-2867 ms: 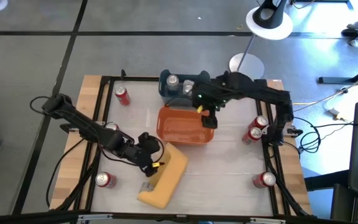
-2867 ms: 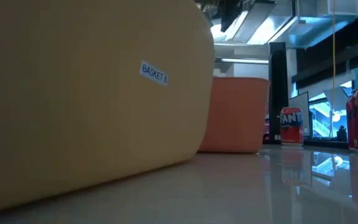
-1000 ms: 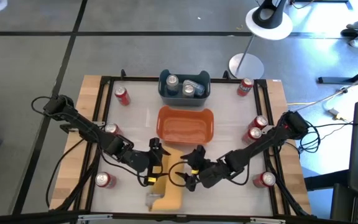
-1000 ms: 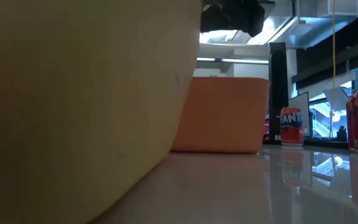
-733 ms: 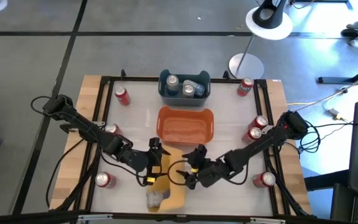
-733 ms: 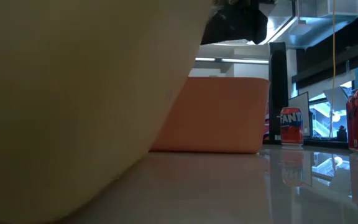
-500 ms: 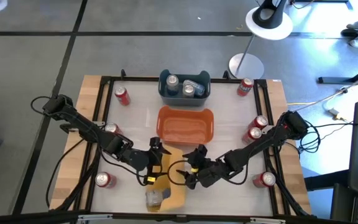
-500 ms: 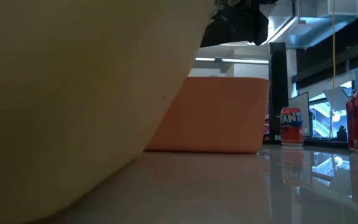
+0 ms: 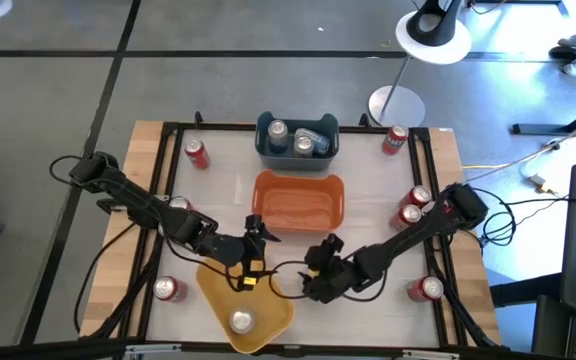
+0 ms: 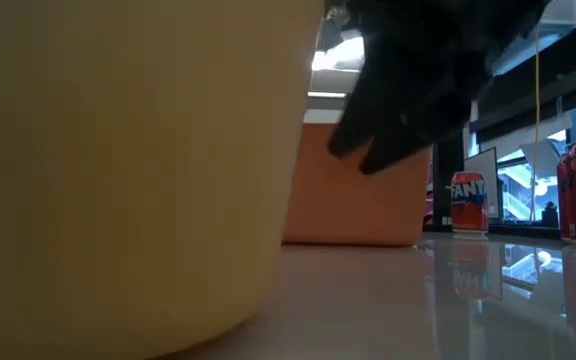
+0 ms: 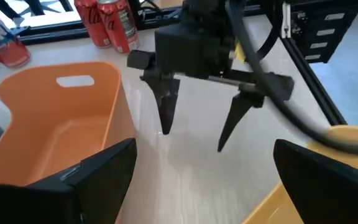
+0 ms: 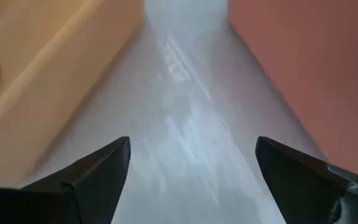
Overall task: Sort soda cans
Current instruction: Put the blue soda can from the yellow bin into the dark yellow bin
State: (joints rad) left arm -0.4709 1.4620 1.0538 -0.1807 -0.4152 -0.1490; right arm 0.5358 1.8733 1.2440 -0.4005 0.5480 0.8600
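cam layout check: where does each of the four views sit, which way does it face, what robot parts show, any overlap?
High: overhead, facing down at a slant; both arms, yellow bin, orange bin, blue bin.
Low: at tabletop height, facing across the table; yellow bin wall, dark gripper above.
Left wrist: past its own fingers toward the open right gripper and orange bin.
Right wrist: own open fingers, facing the table strip between the yellow and orange bins.
Shared: the orange bin shows in all four.
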